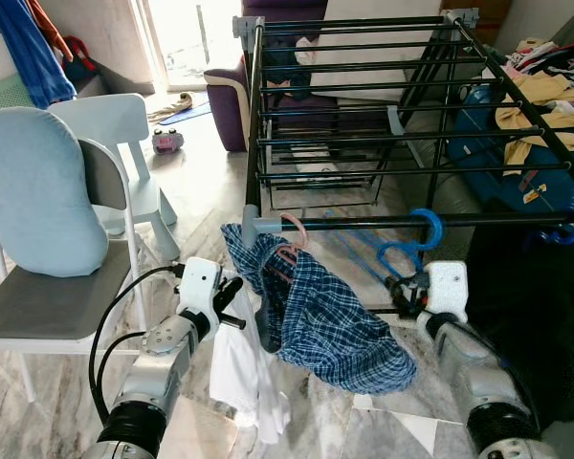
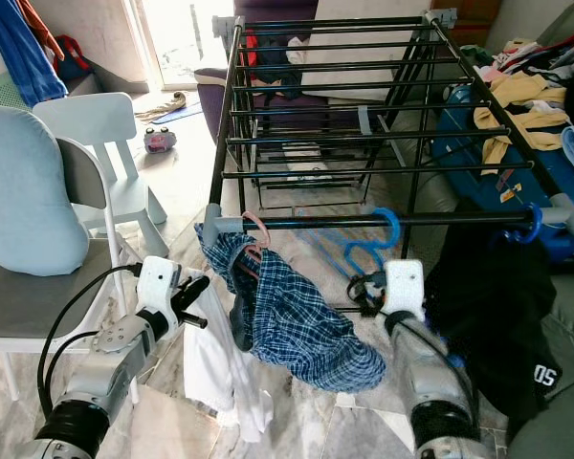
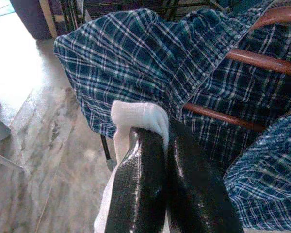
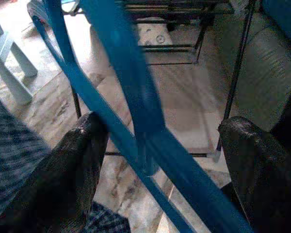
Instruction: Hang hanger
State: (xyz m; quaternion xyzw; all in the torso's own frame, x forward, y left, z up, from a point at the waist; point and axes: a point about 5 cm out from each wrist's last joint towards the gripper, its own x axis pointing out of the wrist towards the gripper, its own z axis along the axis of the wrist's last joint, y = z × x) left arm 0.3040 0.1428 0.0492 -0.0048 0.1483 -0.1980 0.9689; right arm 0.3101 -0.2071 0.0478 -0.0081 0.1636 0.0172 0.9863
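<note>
Hanger duty centres on the black drying rack (image 1: 383, 105), whose near rail (image 1: 364, 223) carries a blue hanger (image 1: 416, 239) hooked over it, hanging down toward the right gripper (image 1: 402, 292). A plaid shirt (image 1: 316, 306) on a pink hanger (image 1: 289, 244) droops from the rail's left end. Beside it hangs a white cloth (image 1: 244, 373), pinched at its top edge by the left gripper (image 3: 167, 145), fingers pressed together on the fabric. In the right wrist view the right gripper's fingers (image 4: 82, 160) are spread wide, the blue hanger's bars passing between them without either pad closing on it.
</note>
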